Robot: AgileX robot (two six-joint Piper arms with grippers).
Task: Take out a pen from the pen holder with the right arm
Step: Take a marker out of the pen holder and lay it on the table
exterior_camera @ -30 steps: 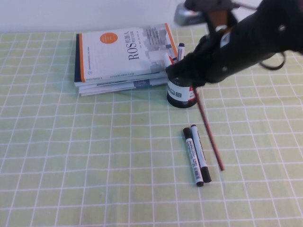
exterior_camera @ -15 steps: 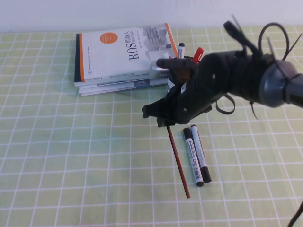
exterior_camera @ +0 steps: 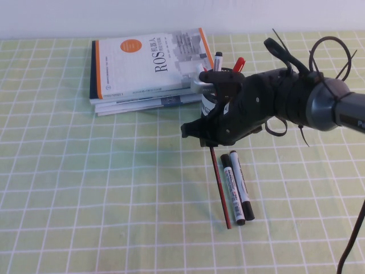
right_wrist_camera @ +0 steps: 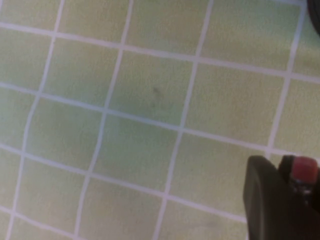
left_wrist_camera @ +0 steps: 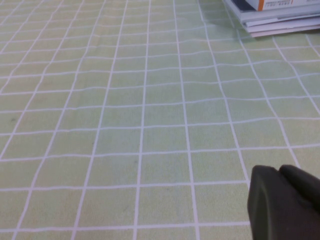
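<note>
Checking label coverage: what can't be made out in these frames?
- Pen holder: high view, mostly hidden behind the right arm.
- Right end effector, over the mat gripping the red pen: right wrist view crops it at the edge.
- Left end effector: absent from high view; left wrist view shows a corner.

Two black markers (exterior_camera: 232, 188), one thin red pen (exterior_camera: 219, 188), two upright capped pens (exterior_camera: 218, 59) — one book stack (exterior_camera: 142, 63).

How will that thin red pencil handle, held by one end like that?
The thin red pencil runs straight from the shut right tool, above the green checked cloth beside two black-and-white markers, so probably stiff and light. Gripped at one end, it may pivot. Slim and round-looking, it could roll if released. The left tool hangs apart, over the cloth.
</note>
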